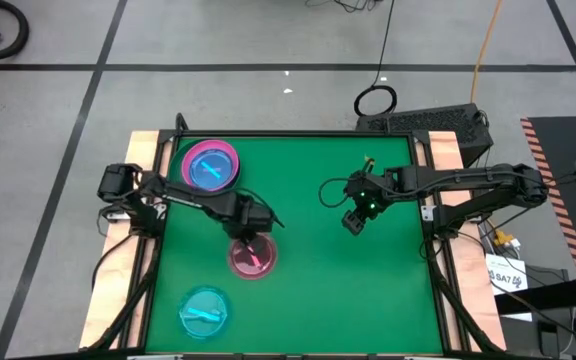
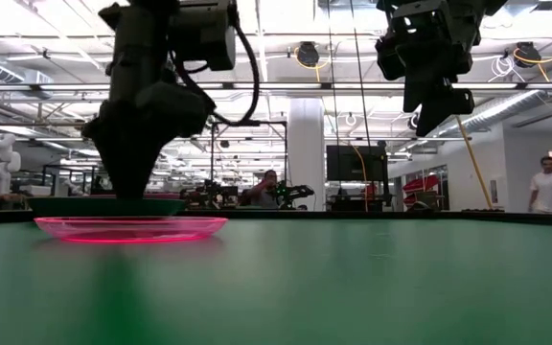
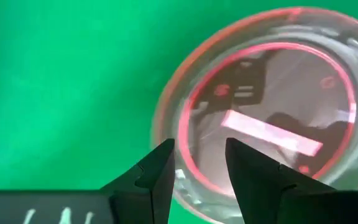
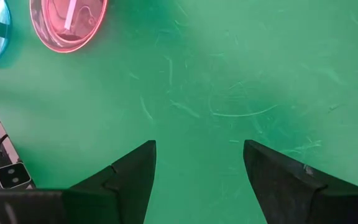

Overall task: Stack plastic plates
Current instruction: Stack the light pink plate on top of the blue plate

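Note:
A translucent pink plate (image 1: 252,260) (image 2: 127,228) (image 3: 272,118) lies flat on the green mat, near the table's middle left. My left gripper (image 1: 256,238) (image 3: 199,165) is open narrowly and hangs over the plate's far rim, pointing down. A translucent cyan plate (image 1: 204,310) lies alone toward the near left corner. At the far left, a stack (image 1: 209,165) shows a magenta plate with a cyan one on top. My right gripper (image 1: 351,224) (image 4: 197,168) is open and hovers over bare mat right of centre. A dark plate shows under the magenta one. My left gripper comes from above with one finger (image 3: 250,171) over the pink plate's inside and the other (image 3: 160,174) outside its far rim (image 3: 185,180). Whether the fingers touch the rim I cannot tell. The plate rests flat on the mat.
The green mat (image 1: 368,300) is bordered by a raised dark frame and wooden side strips (image 1: 446,160). Bare mat lies across the middle and the right half. A person (image 2: 547,187) stands in the room beyond the table, and another sits farther back (image 2: 268,187).

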Available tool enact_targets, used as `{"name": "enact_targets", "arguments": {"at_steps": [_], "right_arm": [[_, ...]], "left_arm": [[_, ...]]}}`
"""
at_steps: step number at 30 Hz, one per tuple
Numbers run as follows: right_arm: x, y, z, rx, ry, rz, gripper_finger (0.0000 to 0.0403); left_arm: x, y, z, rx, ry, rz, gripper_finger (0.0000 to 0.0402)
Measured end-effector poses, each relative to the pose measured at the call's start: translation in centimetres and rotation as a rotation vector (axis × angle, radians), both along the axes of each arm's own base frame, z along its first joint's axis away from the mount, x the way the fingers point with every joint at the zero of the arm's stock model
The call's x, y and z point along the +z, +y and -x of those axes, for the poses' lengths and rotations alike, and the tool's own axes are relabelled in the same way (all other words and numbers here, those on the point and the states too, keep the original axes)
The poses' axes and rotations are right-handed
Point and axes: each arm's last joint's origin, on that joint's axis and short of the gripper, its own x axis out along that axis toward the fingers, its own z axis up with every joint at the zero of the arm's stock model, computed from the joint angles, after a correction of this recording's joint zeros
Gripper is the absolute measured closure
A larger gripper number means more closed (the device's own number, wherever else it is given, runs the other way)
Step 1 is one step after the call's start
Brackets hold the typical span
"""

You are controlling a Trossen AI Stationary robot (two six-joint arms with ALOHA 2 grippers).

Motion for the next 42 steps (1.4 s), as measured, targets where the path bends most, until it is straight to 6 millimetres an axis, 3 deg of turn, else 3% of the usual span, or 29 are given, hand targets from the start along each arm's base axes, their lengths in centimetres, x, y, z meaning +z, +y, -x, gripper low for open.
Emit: {"name": "enact_targets", "arguments": {"at_steps": [3, 12, 21, 24, 29, 32, 42], "right_arm": [[0.0, 0.0, 0.0, 0.002, 0.000, 0.000, 0.0167], [0.0, 0.0, 0.0, 0.003, 0.000, -0.003, 0.0167], [0.0, 0.0, 0.0, 0.008, -0.001, 0.000, 0.0167], [0.0, 0.0, 0.0, 0.017, -0.002, 0.007, 0.0167], [0.0, 0.0, 0.0, 0.032, -0.004, 0.016, 0.0167], [0.0, 0.0, 0.0, 0.033, -0.004, 0.017, 0.0167], [0.0, 0.0, 0.0, 0.047, -0.007, 0.025, 0.0167]], "left_arm": [[0.1, 0.3, -0.2, -0.019, -0.017, -0.042, 0.0254], [-2.6, 2.0, 1.3, -0.016, 0.046, -0.030, 0.0254], [-3.6, 1.9, 1.0, -0.009, -0.021, 0.041, 0.0257], [-3.7, 1.9, 0.9, -0.006, -0.025, 0.035, 0.0284], [-3.7, 1.6, 0.9, -0.001, -0.032, 0.036, 0.0360], [-3.5, 1.5, 0.7, 0.009, -0.036, 0.035, 0.0392], [0.2, 1.9, -1.9, 0.012, -0.122, 0.020, 0.0394]]}}
